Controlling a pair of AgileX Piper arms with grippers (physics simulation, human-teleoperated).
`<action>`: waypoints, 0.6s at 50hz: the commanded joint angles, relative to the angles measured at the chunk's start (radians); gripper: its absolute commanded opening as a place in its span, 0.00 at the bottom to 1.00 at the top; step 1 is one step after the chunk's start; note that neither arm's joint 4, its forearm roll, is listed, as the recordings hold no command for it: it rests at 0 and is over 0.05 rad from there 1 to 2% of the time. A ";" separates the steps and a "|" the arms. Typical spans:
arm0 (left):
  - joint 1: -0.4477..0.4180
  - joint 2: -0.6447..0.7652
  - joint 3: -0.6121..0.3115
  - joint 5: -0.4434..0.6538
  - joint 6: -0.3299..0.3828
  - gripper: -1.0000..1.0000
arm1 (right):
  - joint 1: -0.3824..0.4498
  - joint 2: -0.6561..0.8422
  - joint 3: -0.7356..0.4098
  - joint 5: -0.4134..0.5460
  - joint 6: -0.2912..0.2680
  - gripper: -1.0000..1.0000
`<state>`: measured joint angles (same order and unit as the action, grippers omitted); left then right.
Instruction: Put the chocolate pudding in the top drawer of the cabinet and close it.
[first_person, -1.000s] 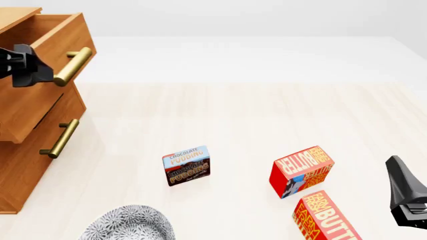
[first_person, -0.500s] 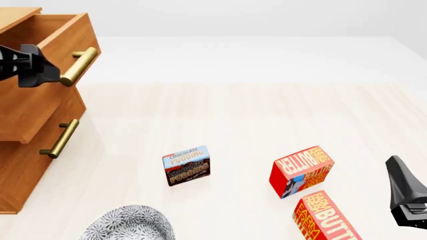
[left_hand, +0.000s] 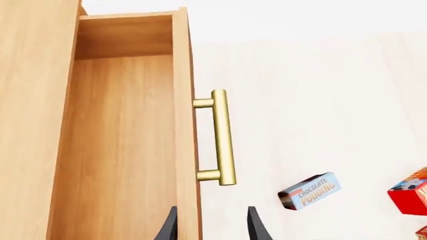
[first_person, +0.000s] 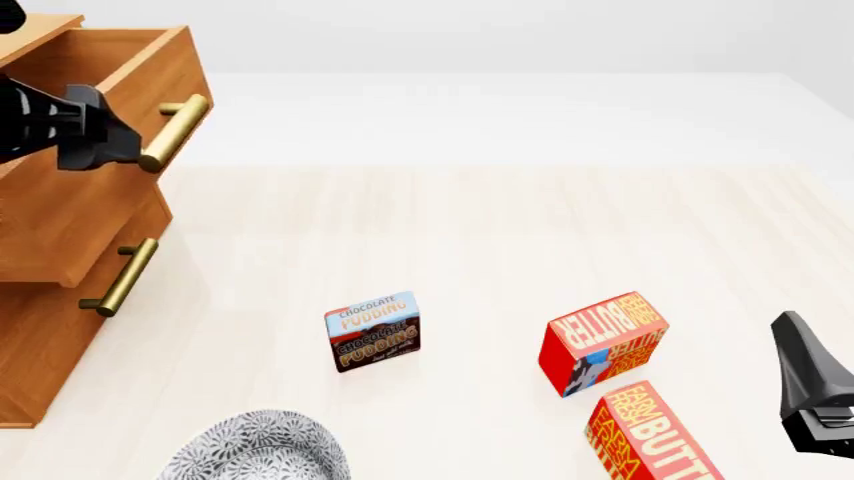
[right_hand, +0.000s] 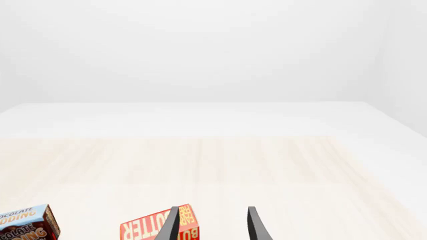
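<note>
Top drawer (first_person: 100, 150) of the cabinet (first_person: 54, 330) stands pulled out at the table's left edge, its inside bare wood in the left wrist view (left_hand: 120, 150). Left gripper (first_person: 127, 150) sits at the near end of the drawer's brass handle (first_person: 176, 130); in the wrist view its fingers (left_hand: 167, 227) are apart, one over the drawer front's edge, the other just past the handle (left_hand: 223, 137), gripping nothing visible. Whether they touch the handle, cannot tell.

Chocolate pudding (first_person: 372, 331) stands on edge on the table (first_person: 467, 230), toward the near edge, left of center, well apart from the cabinet and out of the drawer. Also seen from the left wrist (left_hand: 309, 190) and cut off in the right wrist view (right_hand: 25, 226).

Two butter boxes right of the pudding: one tilted (first_person: 603, 342), one at the near edge (first_person: 654, 435), close together. Patterned plate (first_person: 260, 447) at the near edge, left of the pudding.

Right gripper (first_person: 811, 395) hangs at the near right corner, clear of everything. Its fingers (right_hand: 255, 225) spread, nothing between them, one butter box (right_hand: 157, 226) showing beyond.
</note>
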<state>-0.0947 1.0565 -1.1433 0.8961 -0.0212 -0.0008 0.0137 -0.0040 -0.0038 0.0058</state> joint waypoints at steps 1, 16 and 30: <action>-0.028 0.015 -0.015 -0.003 0.006 1.00 | 0.000 0.000 0.000 0.000 0.000 1.00; -0.075 0.021 -0.036 0.015 -0.018 1.00 | 0.000 0.000 0.000 0.000 0.000 1.00; -0.111 0.014 -0.068 0.041 -0.017 1.00 | 0.000 0.000 0.000 0.000 0.000 1.00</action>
<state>-0.1648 1.0741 -1.1840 0.9204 -0.0297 -0.0008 0.0137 -0.0040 -0.0038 0.0058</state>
